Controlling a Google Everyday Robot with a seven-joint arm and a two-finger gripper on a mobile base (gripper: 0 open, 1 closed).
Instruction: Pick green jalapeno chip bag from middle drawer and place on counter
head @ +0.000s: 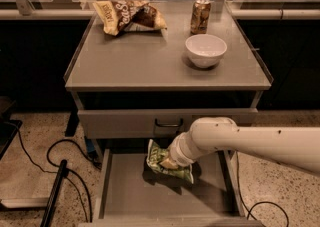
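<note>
The green jalapeno chip bag [158, 157], crinkled foil with a white strip, hangs tilted just above the floor of the open middle drawer [127, 193], casting a shadow under it. My gripper [169, 163] sits at the end of the white arm reaching in from the right. It is shut on the bag's right side and mostly hidden by the wrist. The counter [150, 58] is the grey cabinet top above.
On the counter lie a brown-and-yellow chip bag [131, 16], a can [200, 16] and a white bowl [205, 50]. A closed drawer front with a black handle [168, 122] is right above the bag. Black cables [52, 163] run over the floor at left.
</note>
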